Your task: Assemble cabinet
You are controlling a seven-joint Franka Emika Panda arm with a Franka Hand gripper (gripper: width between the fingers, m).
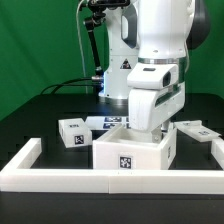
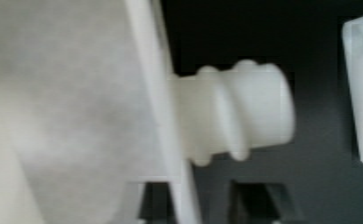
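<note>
The large white plastic box body [image 1: 132, 155] of the cabinet sits at the table's six o'clock, just behind the long white rim bar [image 1: 60, 180], with a small white tagged block [image 1: 72, 131] at its ten o'clock. The two-finger gripper [image 2: 204, 192] hangs at a thin white panel edge [image 2: 160, 90] bearing a ridged white knob [image 2: 235, 110]. I cannot tell whether it is gripping.

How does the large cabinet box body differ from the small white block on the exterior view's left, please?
The cabinet box body is much larger than the small block. The cabinet box body sits directly beneath the arm, while the small block lies apart from it, farther back. Both are white and show a black-and-white tag.
</note>
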